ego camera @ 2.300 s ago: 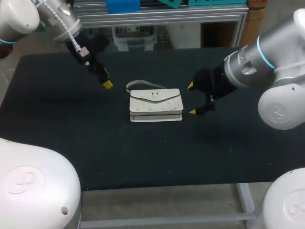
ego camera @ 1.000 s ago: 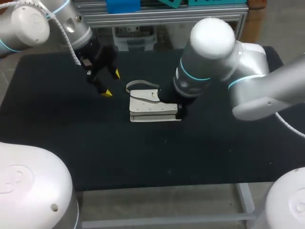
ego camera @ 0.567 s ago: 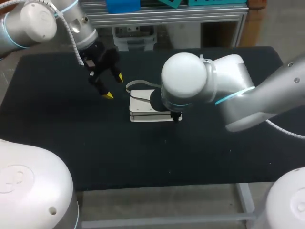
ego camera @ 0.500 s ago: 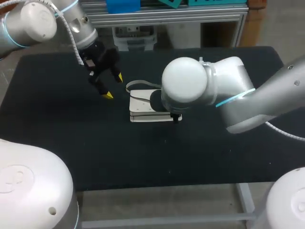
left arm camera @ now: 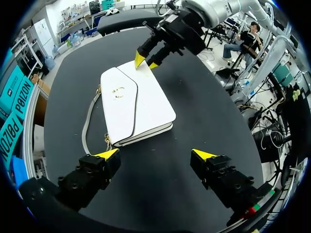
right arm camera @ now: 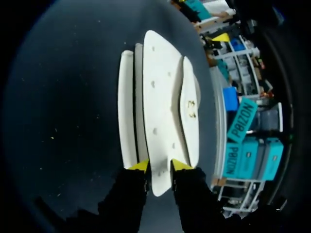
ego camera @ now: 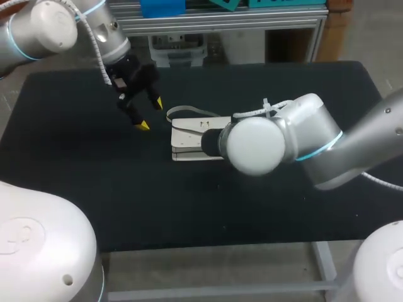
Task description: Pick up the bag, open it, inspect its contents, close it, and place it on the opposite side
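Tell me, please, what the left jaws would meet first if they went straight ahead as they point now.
Probably the near end of the white bag, by its strap; depth is unclear, so possibly the table first.

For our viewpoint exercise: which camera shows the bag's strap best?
The left wrist view: the strap lies plainly beside the bag. The head view shows a thin loop; the right wrist view, nothing clear.

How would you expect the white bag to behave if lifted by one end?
The bag has crisp, flat panels, so it probably holds its shape rather than sagging. Pinched at one end by the right gripper, it would likely tilt and swing. Its thin strap lies loose and will probably dangle.
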Motion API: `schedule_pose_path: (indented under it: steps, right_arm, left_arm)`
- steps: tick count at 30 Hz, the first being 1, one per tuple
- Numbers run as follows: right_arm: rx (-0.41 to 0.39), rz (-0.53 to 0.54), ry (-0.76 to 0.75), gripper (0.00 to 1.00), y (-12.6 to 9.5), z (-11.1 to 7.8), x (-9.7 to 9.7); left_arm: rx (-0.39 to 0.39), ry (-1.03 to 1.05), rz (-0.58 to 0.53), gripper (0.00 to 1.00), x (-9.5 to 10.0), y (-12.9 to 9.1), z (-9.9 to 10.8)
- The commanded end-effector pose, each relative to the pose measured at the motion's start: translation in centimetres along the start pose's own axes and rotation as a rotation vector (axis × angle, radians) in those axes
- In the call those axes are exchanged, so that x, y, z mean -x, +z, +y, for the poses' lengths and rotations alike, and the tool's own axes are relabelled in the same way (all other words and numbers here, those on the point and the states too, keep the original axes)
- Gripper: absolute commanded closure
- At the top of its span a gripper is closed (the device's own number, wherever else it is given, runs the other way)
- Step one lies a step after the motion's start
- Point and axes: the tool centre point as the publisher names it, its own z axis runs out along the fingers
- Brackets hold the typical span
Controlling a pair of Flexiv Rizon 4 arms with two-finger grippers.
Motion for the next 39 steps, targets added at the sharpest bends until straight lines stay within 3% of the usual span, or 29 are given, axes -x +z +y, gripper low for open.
schedule_pose_path:
  steps: [1,9,16,20,32,39]
  right_arm:
    - [0.02,-0.059,-0.001,1.0,0.4,-0.2,-0.4]
    - [0.051,-0.041,0.004,1.0,0.1,-0.1,-1.0]
    - [0.066,-0.029,0.021,1.0,-0.2,-0.2,-1.3]
    - [0.066,-0.029,0.021,1.0,-0.2,-0.2,-1.3]
    - [0.066,-0.029,0.021,1.0,-0.2,-0.2,-1.3]
    - [0.066,-0.029,0.021,1.0,-0.2,-0.2,-1.3]
  left_arm:
    - [-0.002,0.002,0.01,0.0,0.4,0.2,0.1]
    - [-0.037,0.063,0.006,0.0,0.0,0.1,0.1]
    - [-0.112,0.168,-0.023,0.0,-0.6,-0.2,-1.6]
    - [-0.184,0.267,-0.137,0.0,-1.2,0.3,-3.2]
    - [-0.184,0.267,-0.137,0.0,-1.2,0.3,-3.2]
    - [-0.16,0.379,-0.265,0.02,-0.5,2.3,-4.6]
